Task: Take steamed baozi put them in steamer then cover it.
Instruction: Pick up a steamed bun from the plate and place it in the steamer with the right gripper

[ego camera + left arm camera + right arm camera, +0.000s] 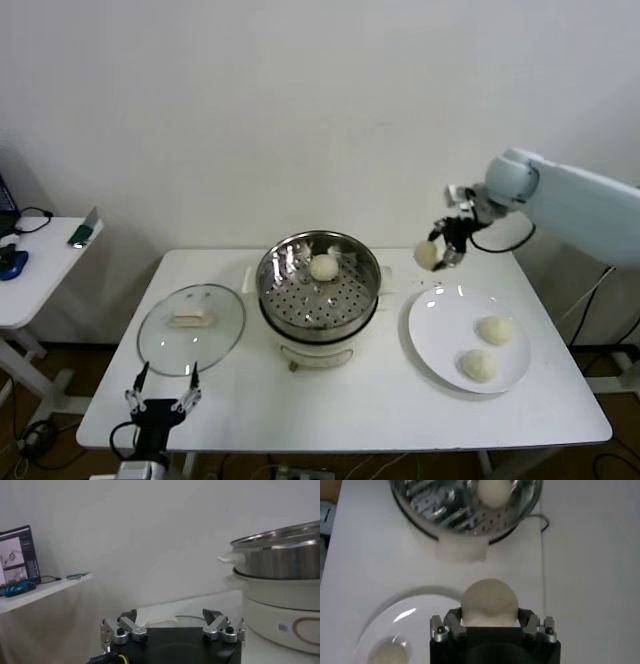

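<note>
While one smooth, domed bun (428, 255) hangs in the air between the steamer (319, 285) and the white plate (440, 335), the right gripper (441, 252) has it clamped between its fingers, the dough bulging out ahead of the black gripper body in the right wrist view (490, 602). That right arm (570, 205) reaches in from the right edge, bent at the wrist, white shell with dark cabling, gripper pointing down toward the table (400, 410).

Another bun (323, 267) sits on the perforated metal tray inside the round, shiny steel steamer, toward its far side. Two more buns (495, 330) (478, 365) rest on the flat round plate, near each other but apart, on its right half.

Left of the steamer the cover (191, 327) lies flat on the table, clear glass with a metal rim and a cream oblong handle (191, 318) at its centre.

Down at the near left edge of the table the left gripper (162, 395) waits, fingers spread apart and holding nothing, just in front of the cover. Over on the far left stands a white side table (35, 270) with a few small items on it.
</note>
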### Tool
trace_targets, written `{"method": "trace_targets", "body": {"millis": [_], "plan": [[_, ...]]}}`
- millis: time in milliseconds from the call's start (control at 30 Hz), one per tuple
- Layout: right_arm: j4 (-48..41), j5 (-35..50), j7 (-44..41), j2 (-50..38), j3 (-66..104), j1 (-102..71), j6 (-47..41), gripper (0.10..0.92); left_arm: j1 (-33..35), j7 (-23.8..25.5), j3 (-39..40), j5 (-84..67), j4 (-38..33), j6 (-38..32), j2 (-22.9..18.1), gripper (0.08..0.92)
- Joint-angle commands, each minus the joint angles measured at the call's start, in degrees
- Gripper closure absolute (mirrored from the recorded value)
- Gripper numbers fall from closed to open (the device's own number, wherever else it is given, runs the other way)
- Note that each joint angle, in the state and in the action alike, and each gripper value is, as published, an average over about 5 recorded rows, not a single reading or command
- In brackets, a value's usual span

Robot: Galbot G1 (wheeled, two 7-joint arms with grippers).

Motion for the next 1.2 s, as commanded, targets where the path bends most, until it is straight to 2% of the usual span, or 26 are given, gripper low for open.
{"method": "trace_targets", "body": {"millis": [33, 433, 800, 1200], "plan": [[-0.6, 13.3, 3.4, 13.6, -3.9, 7.8, -4.5, 0.307, 0.6, 1.3, 0.8, 1.4, -1.6, -0.1, -0.5, 0.177], [-3.8, 14.0, 8.0, 26.5, -3.0, -2.5, -7.4, 0.305, 1.2, 1.9, 1.5, 1.7, -2.5, -0.4, -1.1, 0.177], [-8.5, 12.5, 7.4, 31.4, -5.7, -7.5, -6.5, 0.305, 0.6, 2.0, 0.4, 0.8, -1.8, -0.5, -0.8, 0.177], [-12.4, 9.2, 5.9, 32.9, -7.4, -9.2, -5.2, 0.3, 0.7, 2.0, -0.3, 0.4, -1.3, -0.9, -0.5, 0.177]]}}
